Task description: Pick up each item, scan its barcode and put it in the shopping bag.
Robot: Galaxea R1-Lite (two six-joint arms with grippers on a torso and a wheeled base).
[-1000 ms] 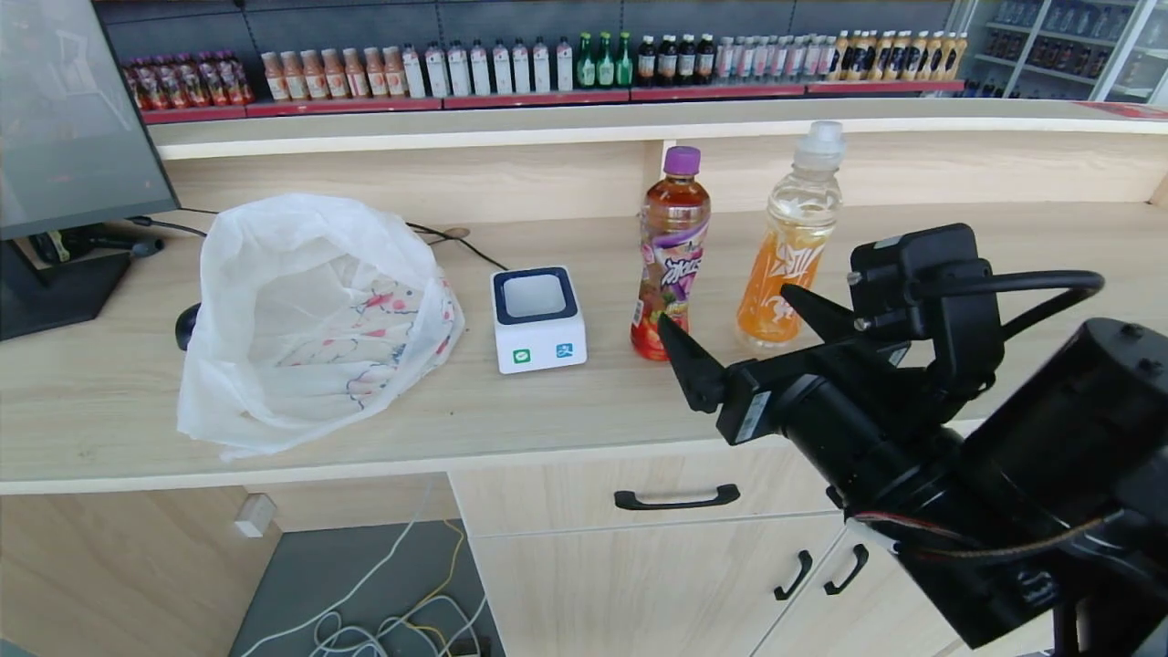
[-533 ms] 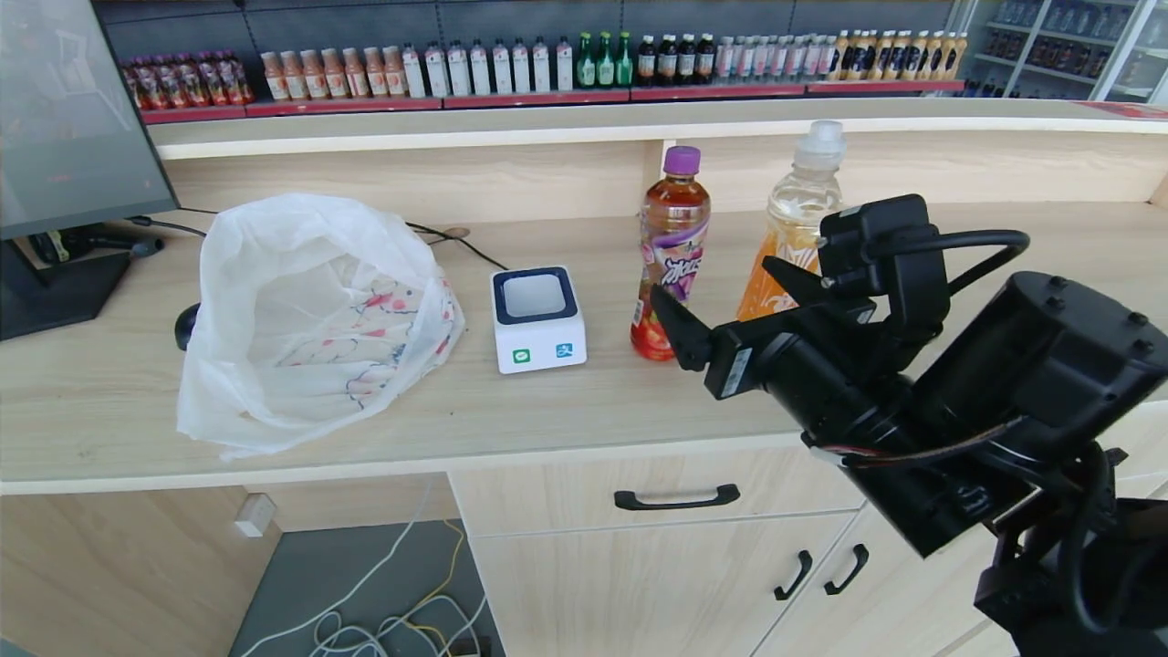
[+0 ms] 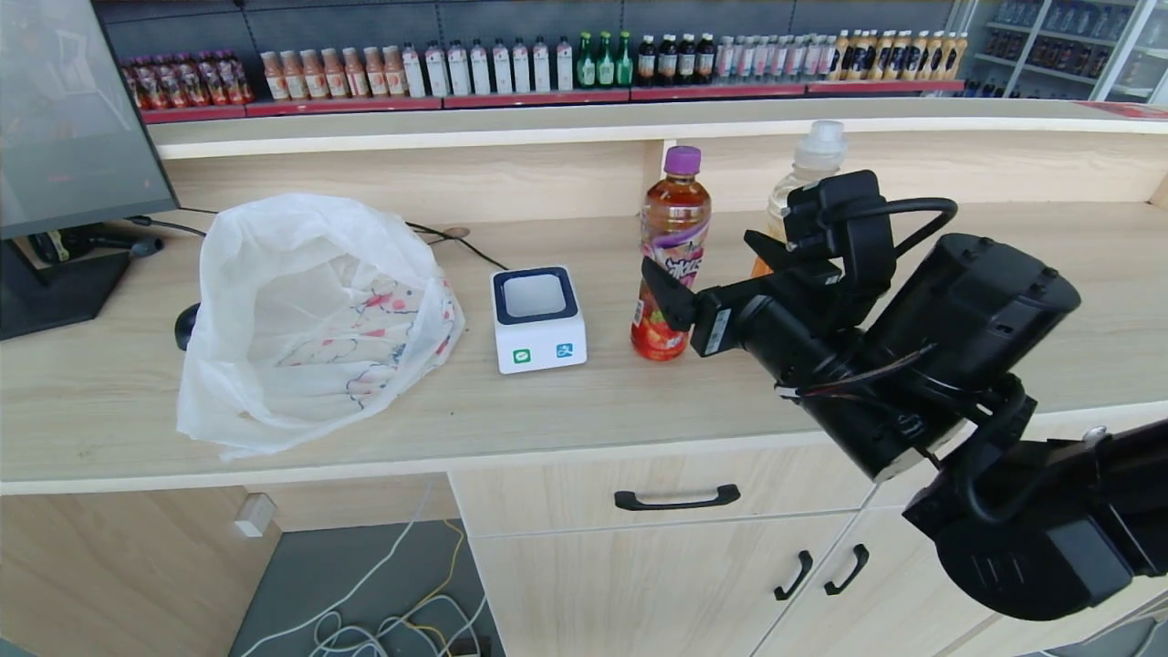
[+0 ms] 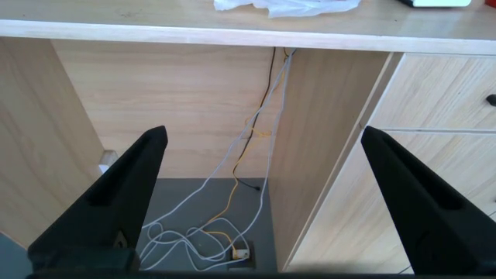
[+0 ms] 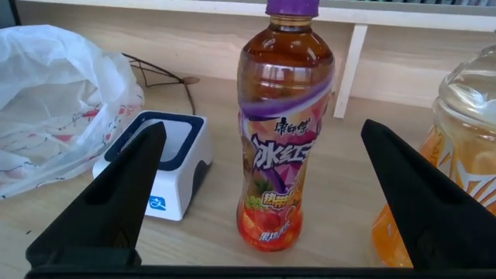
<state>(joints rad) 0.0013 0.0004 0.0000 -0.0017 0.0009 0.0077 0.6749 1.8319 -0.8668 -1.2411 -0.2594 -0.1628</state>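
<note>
A tea bottle with a purple cap [image 3: 672,246] [image 5: 283,124] stands upright on the wooden counter [image 3: 566,401]. To its right stands an orange drink bottle [image 3: 803,173] [image 5: 449,186], partly hidden behind my right arm. My right gripper [image 3: 707,278] [image 5: 263,209] is open, level with the tea bottle's lower half and just short of it, nothing between its fingers. The white scanner box [image 3: 537,318] [image 5: 167,167] sits left of the bottles. The white shopping bag [image 3: 310,310] [image 5: 54,101] lies open farther left. My left gripper [image 4: 263,201] is open below the counter edge, facing the cabinet.
A monitor [image 3: 73,119] stands at the counter's far left with a dark mouse [image 3: 186,326] by the bag. A raised back ledge [image 3: 584,128] runs behind the bottles. Drawers with black handles [image 3: 675,499] lie under the counter; cables [image 4: 232,225] trail on the floor.
My right arm has moved forward and left, bringing the open gripper from the counter's front edge up to the tea bottle. It now covers much of the orange bottle.
</note>
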